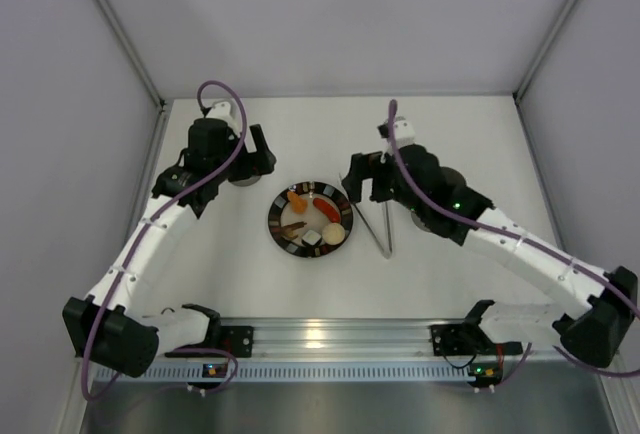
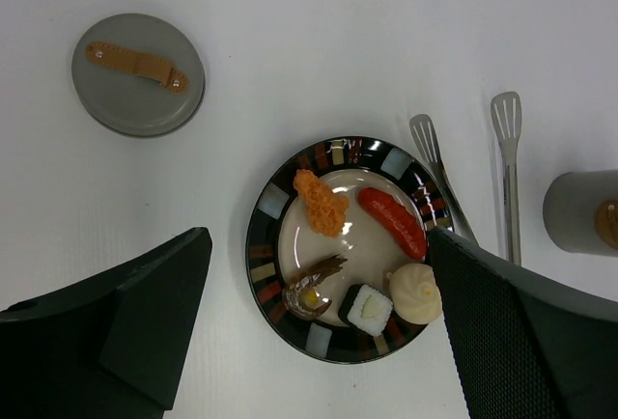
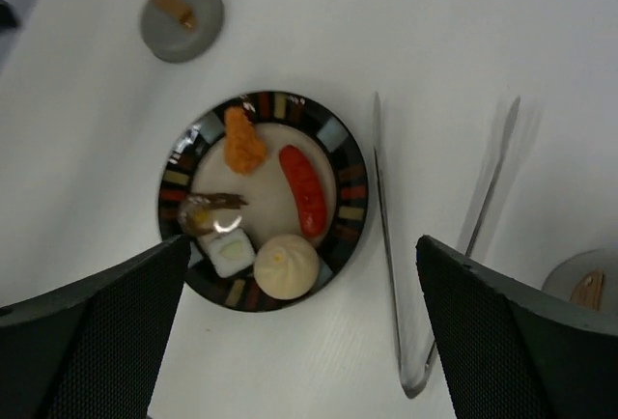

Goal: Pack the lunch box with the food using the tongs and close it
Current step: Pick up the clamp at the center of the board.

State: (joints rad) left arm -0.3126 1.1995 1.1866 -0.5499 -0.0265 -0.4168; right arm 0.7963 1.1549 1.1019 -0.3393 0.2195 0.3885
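The food lies on a dark-rimmed plate (image 2: 266,202): an orange fried piece (image 2: 321,203), a red sausage (image 2: 394,222), a brown shrimp (image 2: 311,289), a white-and-black roll (image 2: 368,309) and a cream bun (image 2: 415,293). The silvery tongs (image 3: 388,245) lie flat on the table right of the plate (image 1: 275,224), their joined end toward the arms. Further right stands the grey lunch box (image 2: 577,211). Its round grey lid (image 2: 138,73) lies on the table left of the plate. My left gripper (image 2: 319,274) and my right gripper (image 3: 301,255) both hang open and empty above the table, left and right of the plate.
White walls close in the table at the left, the back and the right. In the top view the right arm (image 1: 520,244) covers most of the lunch box (image 1: 450,176), and the left gripper (image 1: 262,154) hangs over the lid (image 1: 240,180).
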